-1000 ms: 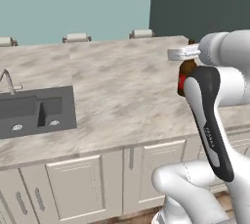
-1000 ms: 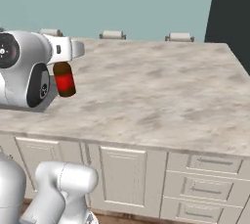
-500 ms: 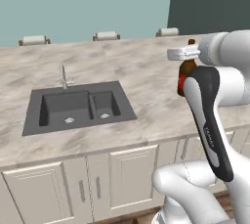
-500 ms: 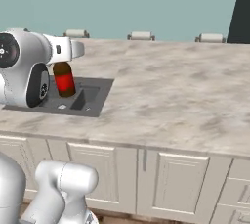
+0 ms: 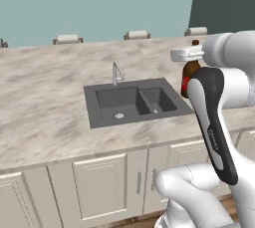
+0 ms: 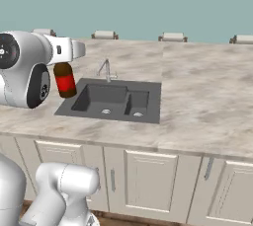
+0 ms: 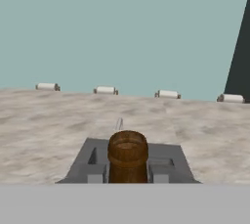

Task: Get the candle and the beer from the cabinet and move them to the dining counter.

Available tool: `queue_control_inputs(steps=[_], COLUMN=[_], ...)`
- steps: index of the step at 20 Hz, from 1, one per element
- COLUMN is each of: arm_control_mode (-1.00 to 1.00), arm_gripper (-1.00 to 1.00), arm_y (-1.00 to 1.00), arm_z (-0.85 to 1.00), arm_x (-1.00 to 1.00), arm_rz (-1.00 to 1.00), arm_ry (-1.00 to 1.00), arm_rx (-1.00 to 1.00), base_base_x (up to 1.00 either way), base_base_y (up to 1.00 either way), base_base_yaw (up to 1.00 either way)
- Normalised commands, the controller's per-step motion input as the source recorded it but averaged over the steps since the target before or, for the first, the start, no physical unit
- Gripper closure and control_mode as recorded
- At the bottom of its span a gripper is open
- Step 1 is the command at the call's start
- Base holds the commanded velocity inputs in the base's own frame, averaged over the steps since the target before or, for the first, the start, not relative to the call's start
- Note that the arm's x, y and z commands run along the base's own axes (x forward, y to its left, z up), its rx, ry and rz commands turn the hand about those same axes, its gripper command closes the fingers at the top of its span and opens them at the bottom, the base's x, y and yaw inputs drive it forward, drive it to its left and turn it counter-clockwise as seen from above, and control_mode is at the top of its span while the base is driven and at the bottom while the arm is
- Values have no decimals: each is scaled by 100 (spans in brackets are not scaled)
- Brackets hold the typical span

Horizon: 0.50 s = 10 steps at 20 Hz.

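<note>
beer (image 6: 64,79), dark brown bottle, red label, upright

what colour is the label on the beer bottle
Red, on the dark brown beer; the right base view shows it best.

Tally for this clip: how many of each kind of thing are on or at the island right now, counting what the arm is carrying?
Beer bottle, held in the jaws: 1
Sink, double basin: 1
Faucet: 1
Stools, cushioned tops visible behind the dining counter: 4 ()
Total: 7
</note>
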Motion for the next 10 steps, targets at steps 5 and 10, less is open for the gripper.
queue_control_inputs(steps=[5,10], arm_control_mode=[100,100], arm_gripper=[100,100], arm_y=[0,0], arm_z=[0,0], arm_x=[0,0], arm_rz=[0,0], arm_ry=[0,0], arm_rx=[0,0], base_base_x=[2,0], base_base_y=[100,100], base_base_yaw=[0,0])
